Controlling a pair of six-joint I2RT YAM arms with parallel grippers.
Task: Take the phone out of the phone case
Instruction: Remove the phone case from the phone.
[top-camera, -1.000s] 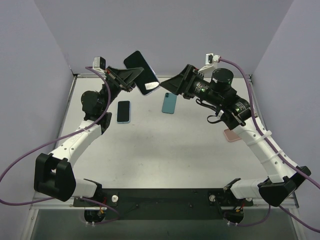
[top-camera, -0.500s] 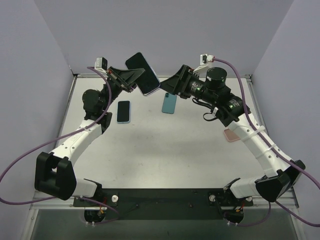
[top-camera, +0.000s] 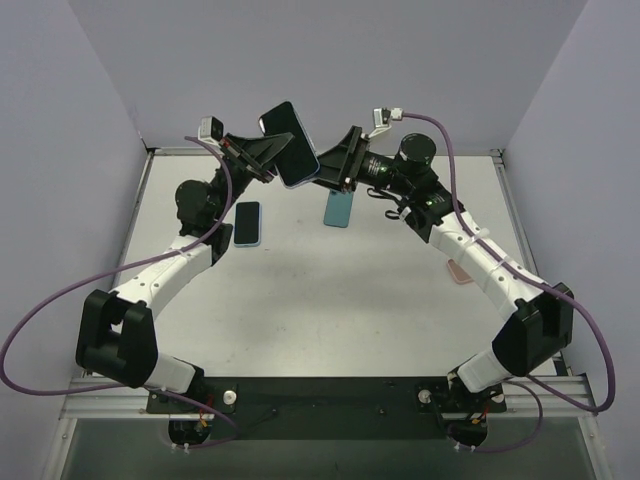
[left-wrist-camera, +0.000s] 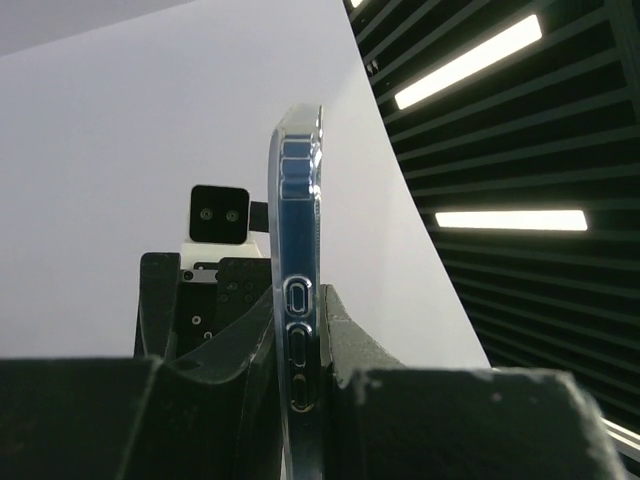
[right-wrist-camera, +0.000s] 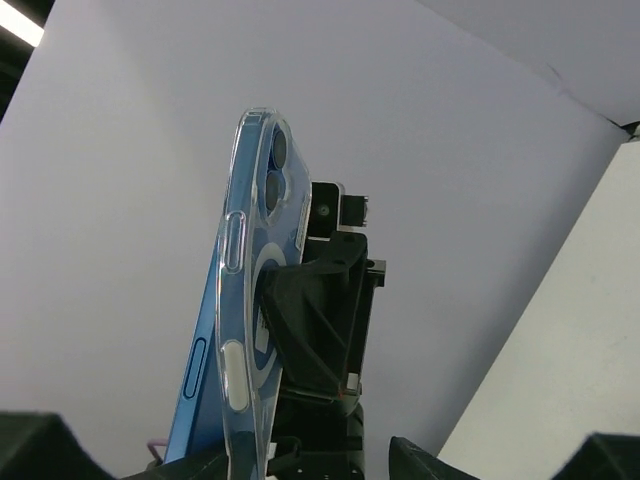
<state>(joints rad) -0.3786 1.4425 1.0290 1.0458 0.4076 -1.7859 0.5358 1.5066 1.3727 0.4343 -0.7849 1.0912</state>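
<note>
My left gripper is shut on the blue phone in its clear case and holds it raised above the table's back. In the left wrist view the cased phone stands edge-on, pinched between both fingers. My right gripper is open, right beside the phone's right edge. In the right wrist view the clear case faces my right gripper. The blue phone edge stands slightly apart from the case at its lower end. The left gripper's finger presses on the case's back.
A light-blue phone lies on the table under the left arm. A teal phone lies below the right gripper. A pink item lies partly under the right forearm. Lilac walls close in the left, right and back.
My right arm has swung left, bringing its open gripper up to the phone. My left gripper has shifted the phone slightly to the right.
</note>
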